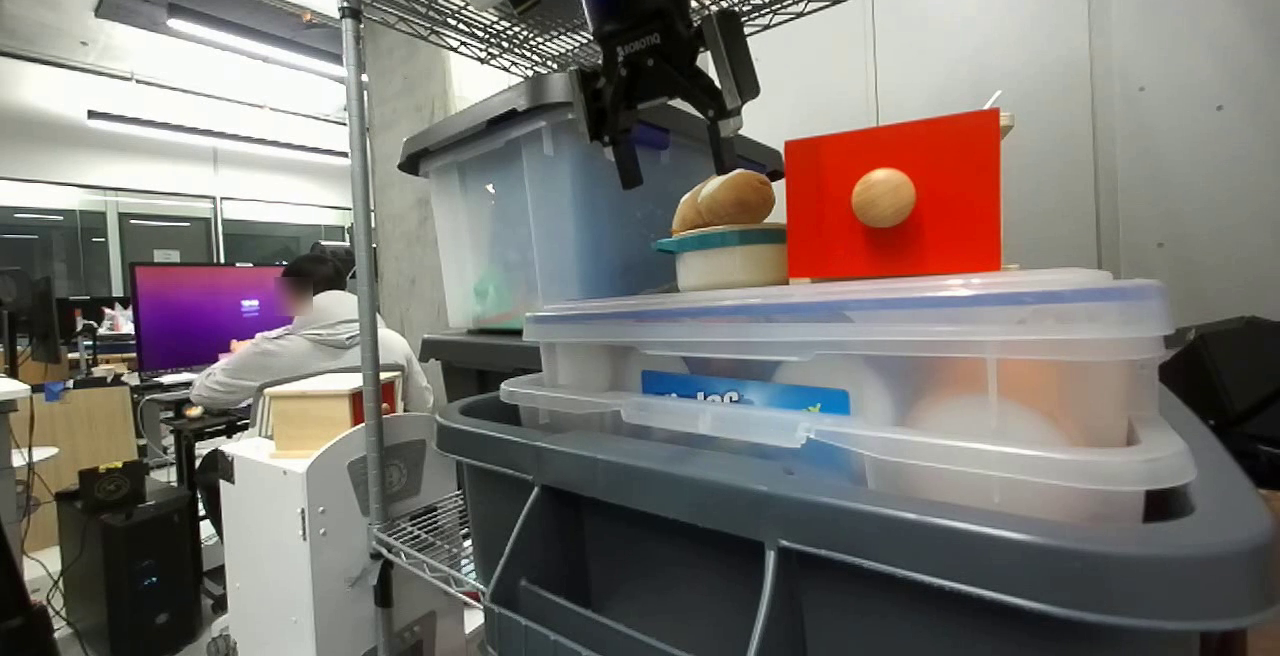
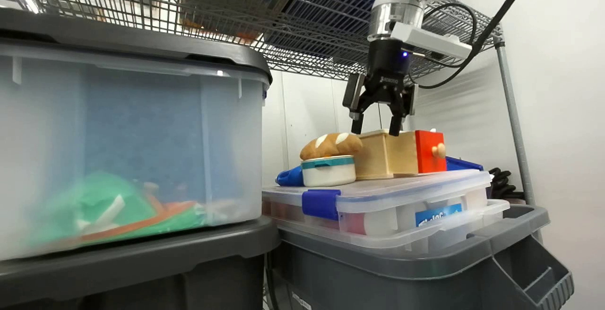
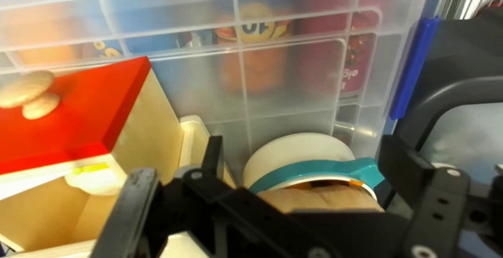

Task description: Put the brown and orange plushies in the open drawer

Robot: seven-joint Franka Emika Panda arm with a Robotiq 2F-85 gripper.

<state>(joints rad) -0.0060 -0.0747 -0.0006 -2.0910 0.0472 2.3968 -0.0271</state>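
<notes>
The tool is hovering, spread wide, higher than the teal-rimmed bowl. The brown plushie is resting on top of that bowl. Near the bowl, the red-fronted drawer is standing open.

Ceiling lamps shine brightly (the clear lid catches glare), one face blurred.

Plushie: on the bowl.
Bowl: just left of the cabinet in both exterior views.
Drawer: partway out of the cabinet, apparently holding a small item.
Storage bin: beneath bowl and cabinet, on the tote.
</notes>
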